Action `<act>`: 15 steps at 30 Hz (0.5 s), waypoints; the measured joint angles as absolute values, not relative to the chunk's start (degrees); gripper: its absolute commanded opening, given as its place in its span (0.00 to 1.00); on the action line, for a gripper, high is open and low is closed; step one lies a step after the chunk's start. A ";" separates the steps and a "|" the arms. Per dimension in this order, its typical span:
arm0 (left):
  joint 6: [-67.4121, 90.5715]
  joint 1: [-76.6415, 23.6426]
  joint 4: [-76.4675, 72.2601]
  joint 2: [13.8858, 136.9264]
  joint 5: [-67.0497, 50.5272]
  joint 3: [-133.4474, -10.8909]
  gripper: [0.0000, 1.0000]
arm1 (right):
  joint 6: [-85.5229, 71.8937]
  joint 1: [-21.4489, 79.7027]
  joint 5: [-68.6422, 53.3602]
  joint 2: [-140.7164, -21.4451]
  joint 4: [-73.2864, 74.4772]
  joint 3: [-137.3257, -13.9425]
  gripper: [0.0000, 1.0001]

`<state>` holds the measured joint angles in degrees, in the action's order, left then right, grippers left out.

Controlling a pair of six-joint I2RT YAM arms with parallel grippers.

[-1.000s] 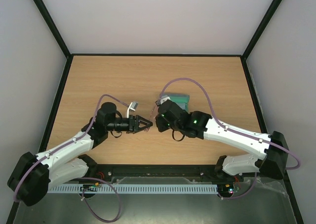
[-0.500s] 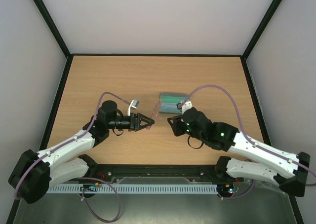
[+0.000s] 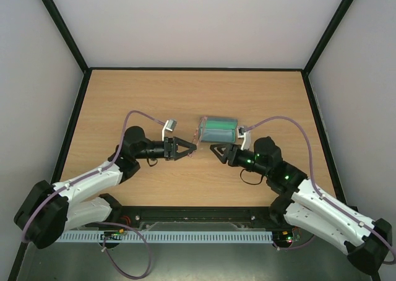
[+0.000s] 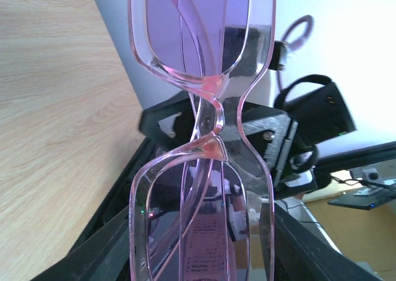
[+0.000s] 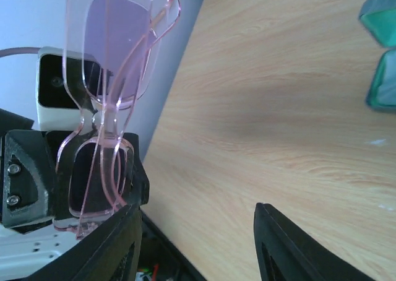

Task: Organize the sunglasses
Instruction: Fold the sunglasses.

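The sunglasses [image 3: 195, 138], with a thin pink see-through frame, are held off the table by my left gripper [image 3: 189, 148], which is shut across one lens. In the left wrist view the sunglasses [image 4: 209, 146] stand on end and fill the frame between my black fingers [image 4: 93, 253]. My right gripper [image 3: 215, 151] is open and empty, a short way right of the sunglasses and facing them. In the right wrist view the sunglasses [image 5: 105, 126] hang at the left, beyond my open right gripper [image 5: 195, 244].
A grey-blue and green glasses case [image 3: 218, 129] lies on the wooden table [image 3: 136, 95] just right of the sunglasses and behind the right gripper; its edge shows in the right wrist view [image 5: 380, 77]. Black rails edge the table.
My right gripper has drawn back to the right, away from the sunglasses, and its arm has swung outward. My left gripper has carried the sunglasses a little right and farther back, toward the case.
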<state>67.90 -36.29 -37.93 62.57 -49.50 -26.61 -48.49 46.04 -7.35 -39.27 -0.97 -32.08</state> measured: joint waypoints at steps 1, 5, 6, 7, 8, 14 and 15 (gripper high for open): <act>68.77 -36.51 -39.38 62.89 -49.63 -26.44 0.43 | -49.80 45.23 -9.37 -39.62 -3.53 -30.59 0.51; 71.24 -37.34 -43.18 63.90 -50.11 -26.15 0.43 | -53.76 43.24 -15.11 -39.79 -12.78 -27.11 0.51; 71.68 -37.39 -43.79 63.99 -50.13 -26.13 0.43 | -54.41 43.09 -15.81 -39.77 -14.44 -26.89 0.51; 72.12 -37.52 -44.60 64.10 -50.13 -26.06 0.43 | -55.09 43.00 -16.58 -39.72 -16.60 -26.70 0.51; 72.55 -37.63 -45.23 64.23 -50.17 -25.98 0.42 | -55.75 42.96 -17.23 -39.70 -18.46 -26.61 0.51; 74.48 -37.91 -48.62 65.52 -50.52 -25.17 0.43 | -58.63 42.68 -19.94 -42.04 -26.83 -26.50 0.48; 74.91 -38.04 -49.25 65.98 -50.54 -25.08 0.42 | -59.02 42.63 -20.25 -42.68 -27.57 -26.48 0.47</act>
<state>74.91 -38.04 -49.25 65.98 -50.54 -25.08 -59.02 42.63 -20.25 -42.68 -27.57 -26.48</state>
